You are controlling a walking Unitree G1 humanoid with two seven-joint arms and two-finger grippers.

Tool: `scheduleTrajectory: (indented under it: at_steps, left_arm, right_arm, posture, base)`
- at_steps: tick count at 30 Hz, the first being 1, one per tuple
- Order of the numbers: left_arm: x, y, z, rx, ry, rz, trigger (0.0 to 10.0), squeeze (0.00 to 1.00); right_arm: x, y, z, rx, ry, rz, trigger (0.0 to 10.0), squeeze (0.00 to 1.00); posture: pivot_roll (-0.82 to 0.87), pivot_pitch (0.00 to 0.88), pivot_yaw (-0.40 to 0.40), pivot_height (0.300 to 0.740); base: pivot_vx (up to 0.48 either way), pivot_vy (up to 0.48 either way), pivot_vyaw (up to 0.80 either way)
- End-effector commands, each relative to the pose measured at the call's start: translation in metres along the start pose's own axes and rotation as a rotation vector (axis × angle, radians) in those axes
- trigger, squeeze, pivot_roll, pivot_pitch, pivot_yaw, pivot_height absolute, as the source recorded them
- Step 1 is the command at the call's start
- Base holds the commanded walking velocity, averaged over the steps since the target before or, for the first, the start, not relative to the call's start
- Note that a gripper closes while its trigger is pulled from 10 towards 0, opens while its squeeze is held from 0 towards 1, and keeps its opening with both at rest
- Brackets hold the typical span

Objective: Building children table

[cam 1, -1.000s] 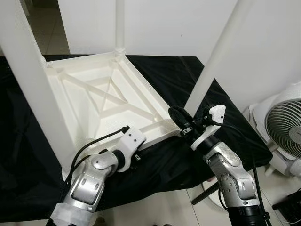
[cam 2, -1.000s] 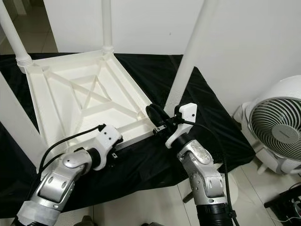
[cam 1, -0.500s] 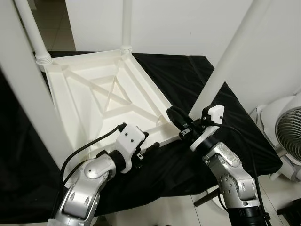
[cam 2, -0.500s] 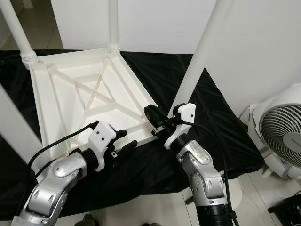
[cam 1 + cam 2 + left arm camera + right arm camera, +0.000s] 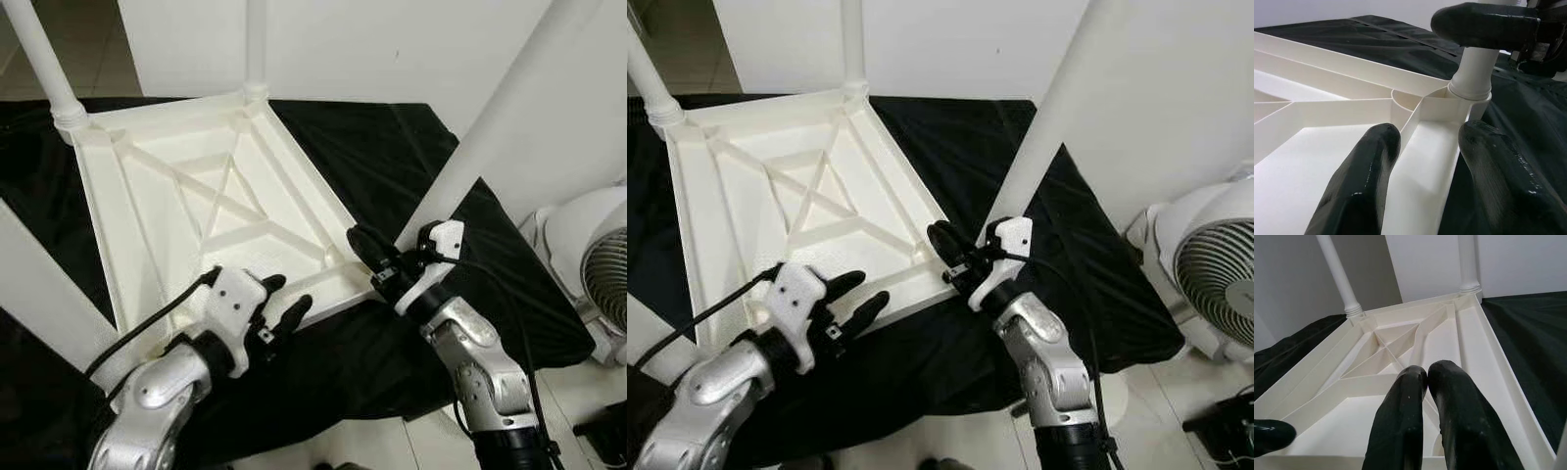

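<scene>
Now, at the near edge of the white table (image 5: 196, 211): left gripper (image 5: 286, 302) released, its two black fingers (image 5: 1359, 181) spread and straddling the raised rim, one finger inside the tray-like underside, the other outside over the black cloth (image 5: 392, 157). No grip on the rim visible, fingers simply to either side of it.

Just beyond, at the near right corner: right gripper (image 5: 364, 247) with fingers (image 5: 1400, 426) pressed together, tips touching, nothing seen between them, poised above the corner socket beside the base of the near right leg (image 5: 490, 127). From the left wrist view, one of those black fingers lying across in front of that leg, just above its collar.

Table itself upside down on the black cloth, ribbed underside up, crossed braces in the middle. Legs upright at the corners: far left leg (image 5: 39, 59), far middle leg (image 5: 255, 44), near right leg slanting up out of frame, and a near left leg (image 5: 34, 284) large in the foreground.

Further right, on the pale floor, well apart from the table: white fan (image 5: 1215, 269). White wall (image 5: 392, 39) behind the cloth.
</scene>
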State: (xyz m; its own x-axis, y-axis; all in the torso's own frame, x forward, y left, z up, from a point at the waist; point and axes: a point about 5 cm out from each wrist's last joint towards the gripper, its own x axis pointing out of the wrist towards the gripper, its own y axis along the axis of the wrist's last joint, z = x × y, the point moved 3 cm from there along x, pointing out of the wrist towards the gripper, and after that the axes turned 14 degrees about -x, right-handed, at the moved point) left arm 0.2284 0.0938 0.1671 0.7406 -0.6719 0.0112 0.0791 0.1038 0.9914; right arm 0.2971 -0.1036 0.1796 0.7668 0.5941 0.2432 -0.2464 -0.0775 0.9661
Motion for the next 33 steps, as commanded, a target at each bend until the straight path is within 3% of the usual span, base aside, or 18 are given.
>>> scheduleTrajectory:
  at_steps: [1,2,3,4,10,13,16,20,25,28,33]
  left_arm:
    - [-0.003,0.003,0.001,0.005,0.007,0.015,10.0,0.00]
    - [-0.003,0.003,0.001,0.005,0.007,0.015,10.0,0.00]
    - [-0.017,0.010,0.002,0.001,0.047,0.052,10.0,0.00]
    - [-0.022,0.013,0.002,0.003,0.062,0.069,10.0,0.00]
    - [-0.033,0.020,0.005,0.008,0.108,0.122,10.0,0.00]
    - [-0.051,0.021,-0.001,0.072,0.221,0.165,10.0,0.00]
    - [-0.058,0.018,-0.001,0.095,0.243,0.148,10.0,0.00]
    - [-0.080,0.013,-0.003,0.148,0.285,0.102,10.0,0.00]
    - [-0.086,0.016,-0.004,0.147,0.311,0.107,10.0,0.00]
    - [-0.102,0.022,0.001,0.170,0.353,0.101,10.0,0.00]
    - [-0.112,0.028,0.006,0.175,0.392,0.117,10.0,0.00]
  right_arm:
    - [0.000,-0.003,-0.001,-0.005,0.009,-0.007,10.0,0.00]
    - [0.000,-0.003,-0.001,-0.005,0.009,-0.007,10.0,0.00]
    - [0.006,-0.007,-0.006,-0.008,0.048,-0.014,10.0,0.00]
    - [0.008,-0.009,-0.007,-0.009,0.062,-0.016,10.0,0.00]
    - [0.012,-0.011,-0.009,-0.012,0.086,-0.018,10.0,0.00]
    - [0.013,-0.015,-0.010,-0.012,0.103,-0.027,10.0,0.00]
    - [0.014,-0.017,-0.010,-0.012,0.106,-0.030,10.0,0.00]
    - [0.016,-0.025,-0.009,-0.014,0.127,-0.050,10.0,0.00]
    - [0.017,-0.027,-0.009,-0.013,0.139,-0.059,10.0,0.00]
    - [0.026,-0.035,-0.011,-0.015,0.187,-0.069,10.0,0.00]
    - [0.036,-0.040,-0.014,-0.010,0.226,-0.073,10.0,0.00]
  posture:
    - [0.19,0.085,-0.106,0.740]
    - [0.19,0.085,-0.106,0.740]
    - [0.23,0.095,-0.118,0.740]
    - [0.23,0.095,-0.119,0.740]
    - [0.25,0.105,-0.119,0.740]
    - [0.27,0.114,-0.118,0.740]
    - [0.27,0.115,-0.120,0.740]
    - [0.30,0.134,-0.141,0.740]
    - [0.31,0.138,-0.149,0.740]
    - [0.36,0.153,-0.172,0.740]
    - [0.38,0.155,-0.183,0.740]
  base:
    - [0.000,0.000,0.00]
    - [0.000,0.000,0.00]
    - [0.000,0.000,0.00]
    - [0.000,0.000,0.00]
    - [0.000,0.000,0.00]
    - [0.000,0.000,0.00]
    - [0.000,0.000,0.00]
    - [0.000,0.000,0.00]
    - [0.000,0.000,0.00]
    - [0.000,0.000,0.00]
    - [0.000,0.000,0.00]
